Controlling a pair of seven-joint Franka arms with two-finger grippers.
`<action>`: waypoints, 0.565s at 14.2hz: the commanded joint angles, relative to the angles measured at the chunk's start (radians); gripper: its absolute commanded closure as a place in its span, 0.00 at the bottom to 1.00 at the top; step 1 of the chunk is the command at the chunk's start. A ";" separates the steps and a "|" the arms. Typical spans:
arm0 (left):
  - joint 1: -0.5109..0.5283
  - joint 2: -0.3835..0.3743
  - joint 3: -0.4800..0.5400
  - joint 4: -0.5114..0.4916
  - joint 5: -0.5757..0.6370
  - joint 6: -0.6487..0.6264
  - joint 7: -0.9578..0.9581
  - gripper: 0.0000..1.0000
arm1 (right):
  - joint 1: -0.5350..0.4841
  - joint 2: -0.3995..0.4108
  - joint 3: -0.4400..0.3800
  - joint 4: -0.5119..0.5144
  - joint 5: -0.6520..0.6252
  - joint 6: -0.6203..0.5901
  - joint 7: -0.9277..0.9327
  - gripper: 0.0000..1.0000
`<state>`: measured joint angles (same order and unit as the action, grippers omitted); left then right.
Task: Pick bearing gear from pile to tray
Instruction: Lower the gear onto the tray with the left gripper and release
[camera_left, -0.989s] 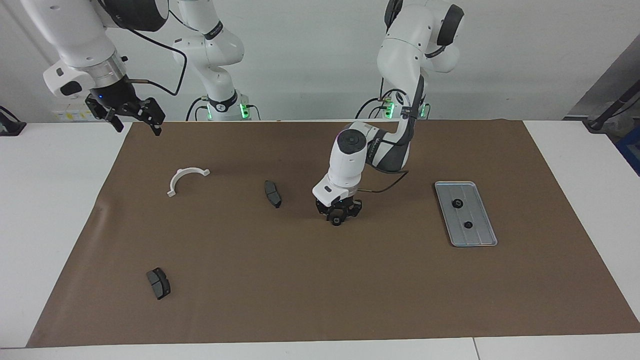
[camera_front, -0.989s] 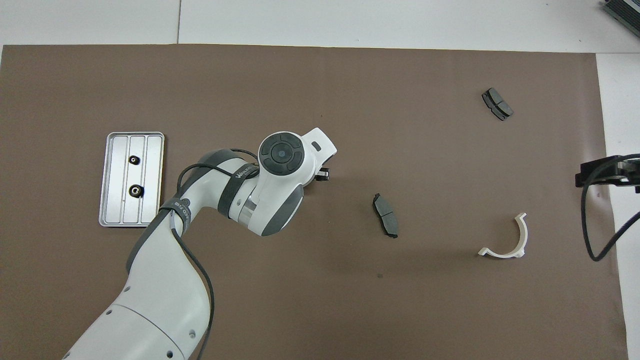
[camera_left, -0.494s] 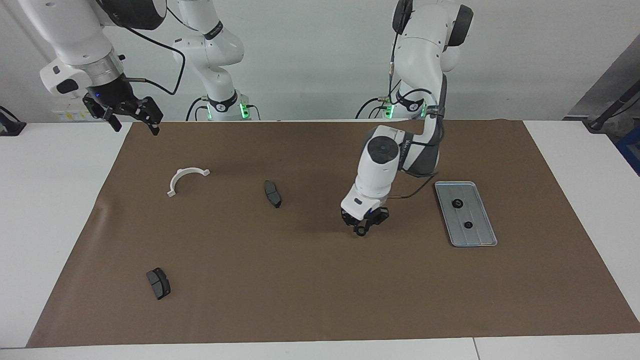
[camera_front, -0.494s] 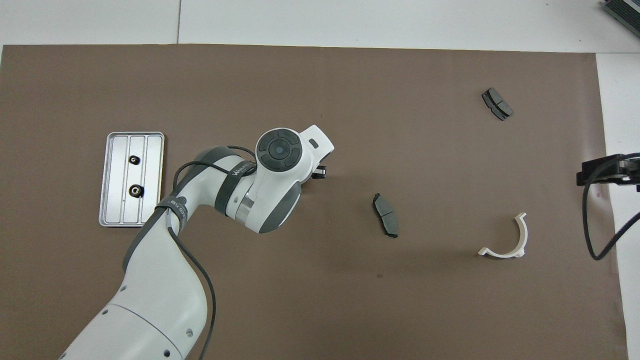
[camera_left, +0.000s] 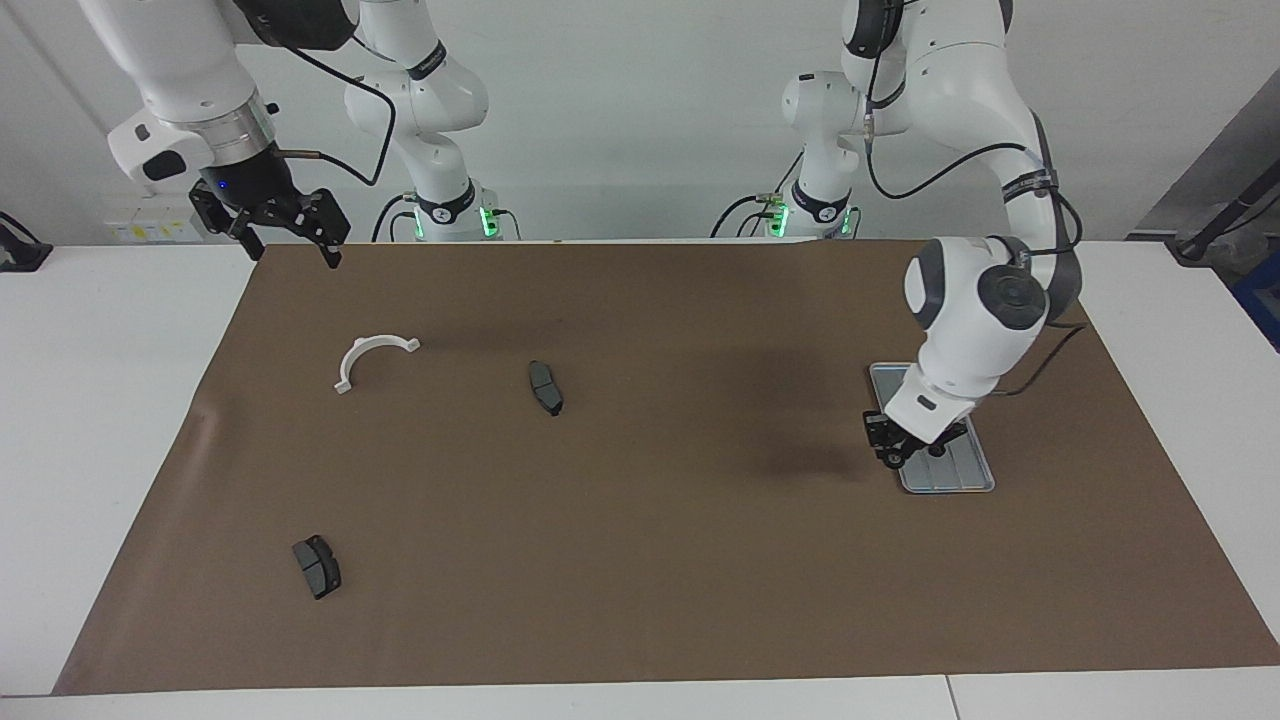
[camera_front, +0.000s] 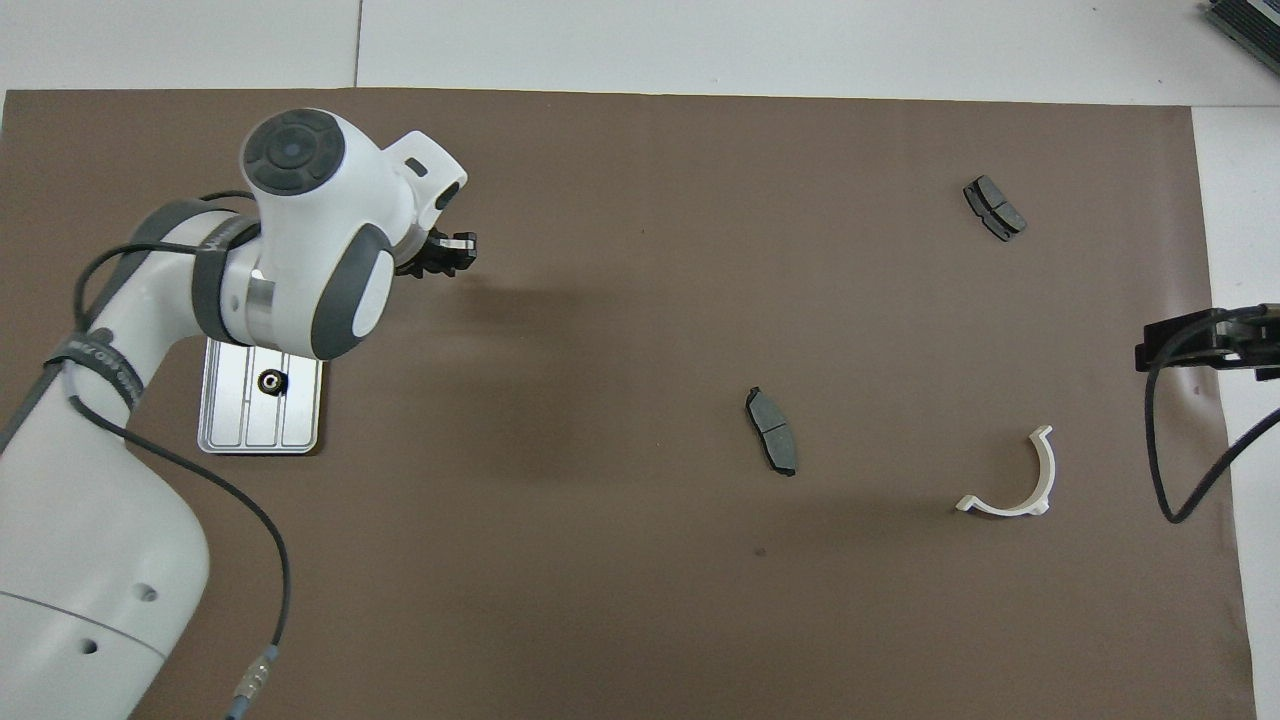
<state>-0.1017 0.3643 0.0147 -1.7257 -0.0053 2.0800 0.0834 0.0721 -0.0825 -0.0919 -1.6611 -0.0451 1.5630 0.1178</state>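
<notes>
1. Bearing gear, carried: judged to sit between the fingers of the left gripper (camera_left: 908, 452), which are drawn nearly together as if on a small part; the part itself is too small and dark to make out there.
2. Bearing gear (camera_front: 271, 381), already delivered: a small black round piece on a rib of the tray, at the tray's end nearer the robots. Another black speck shows on the tray beside the left gripper in the facing view; whether it lies on the tray or is the carried piece, I cannot tell.
3. Tray (camera_left: 968, 478): ribbed silver-grey metal, on the brown mat (camera_left: 640, 560) toward the left arm's end of the tabletop. The left gripper hangs low over the mat, still short of it.
4. Risk: released over the tray's edge, the part may strike the raised rim and roll onto the mat, or knock the gear already in place.
5. Remaining pile: two dark brake-pad pieces (camera_left: 546, 387) (camera_left: 317, 566) and a white curved bracket (camera_left: 370, 357), well apart on the mat; no loose gears visible.
6. Right gripper (camera_left: 288, 228): waits above the middle of the mat's side edge, fingers spread wide, holding nothing.
</notes>
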 joint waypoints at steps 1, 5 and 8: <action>0.060 -0.071 -0.013 -0.129 0.014 0.021 0.120 0.99 | -0.023 0.004 0.011 0.003 0.033 -0.018 0.008 0.00; 0.060 -0.103 -0.013 -0.257 0.014 0.174 0.115 0.81 | -0.020 0.004 0.009 0.003 0.033 -0.014 0.008 0.00; 0.060 -0.108 -0.013 -0.275 0.014 0.209 0.095 0.32 | -0.017 0.004 0.009 0.003 0.033 -0.012 0.005 0.00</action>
<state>-0.0356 0.3035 -0.0032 -1.9481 -0.0053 2.2581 0.1951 0.0708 -0.0810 -0.0919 -1.6623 -0.0451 1.5609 0.1190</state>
